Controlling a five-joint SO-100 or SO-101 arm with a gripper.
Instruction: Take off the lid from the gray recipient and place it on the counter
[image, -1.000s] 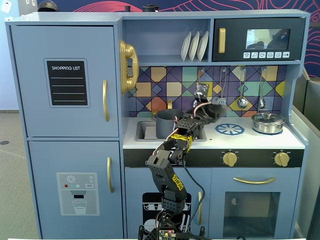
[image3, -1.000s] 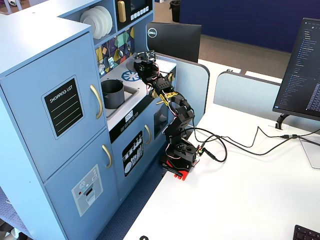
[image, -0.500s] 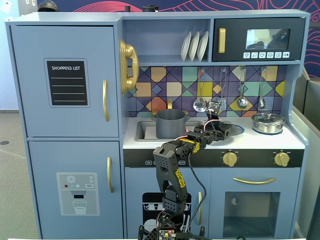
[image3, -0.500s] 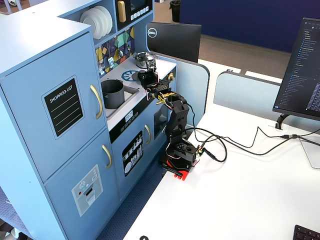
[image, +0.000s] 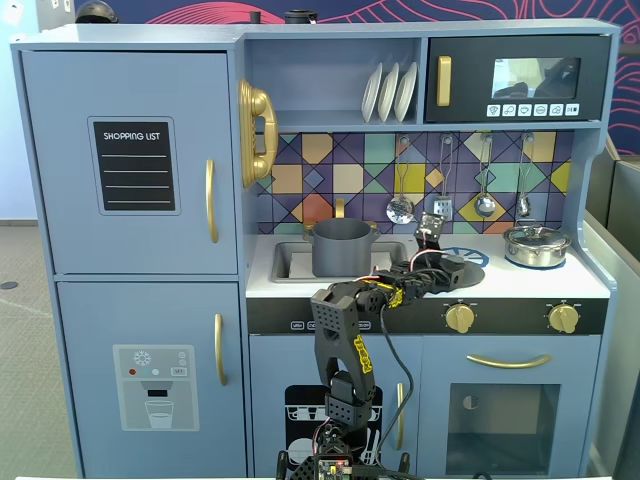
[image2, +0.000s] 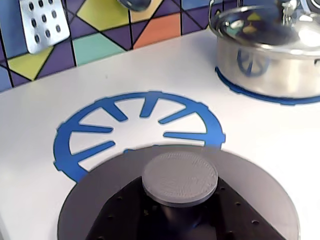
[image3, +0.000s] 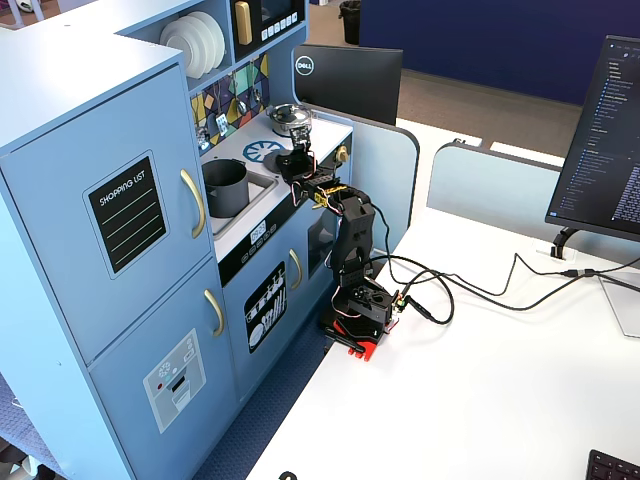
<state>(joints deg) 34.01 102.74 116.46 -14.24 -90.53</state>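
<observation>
so your two-finger black gripper (image: 449, 268) is low over the white worktop, and in the wrist view its dark fingers (image2: 125, 210) run up over the flat matte dark gray lid (image2: 250, 190) and meet below the small round knob (image2: 180, 177). i judge them closed on that knob, though the contact itself is hidden beneath the knob's top.

the lid sits at six o'clock in the wrist view, its far edge overlapping the near rim of the blue-and-white printed burner circle (image2: 145, 117). whether it rests on the white counter (image2: 165, 65) or hangs just above it, you cannot tell from these pictures.

further out, the shiny silver pot with its glass lid (image2: 270, 55) stands at two o'clock, well apart from the disc. the matte dark gray cylindrical pot (image: 341, 246) stands open-topped in the sunken sink, at about nine o'clock from the gripper in a fixed view.

the relation to mind is vertical: the counter lies straight below the lid, so your next move looks like settling down and releasing.
</observation>
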